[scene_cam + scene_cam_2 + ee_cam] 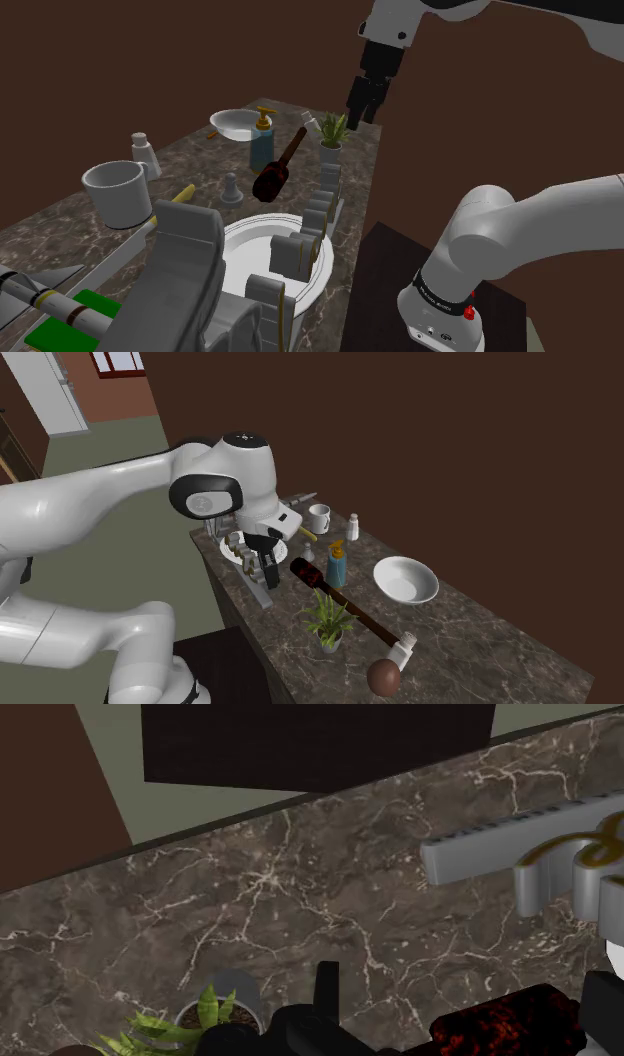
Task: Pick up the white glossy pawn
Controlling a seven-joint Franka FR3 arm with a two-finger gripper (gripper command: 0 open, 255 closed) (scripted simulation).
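Shoulder view first: the gripper [363, 108] hung high over the near edge of the marble counter [60, 225], just above the potted plant [332, 135]. Whether it was open or clenched could not be told from that angle. The pawn [232, 187], pale grey-white, stood upright on the bare counter, well apart from the gripper. It lay toward that view's left and lower, on the near side of the dark red club-shaped thing [277, 170] and the blue soap dispenser [262, 140]. It sat between the white mug [115, 190] and the dish rack [300, 250], touching neither. Its long axis ran straight up, so a descent from above onto its head looked the natural approach. My judgement was that the hand would first have to travel across the club and then drop.

Second exterior view: the gripper [270, 574] pointed down near the counter's edge beside the rack. A small pale figure [308, 553], which I took for the pawn, stood just past it, toward the mug [320, 517]. The gripper's state was no plainer there.

Wrist view: the camera looked down on veined marble, with the plant [190, 1024] close under the hand. The red-black club [505, 1024] lay beside it and a grey rack rail [520, 844] farther off. The hand seemed aimed at the counter's edge, not at the pawn.
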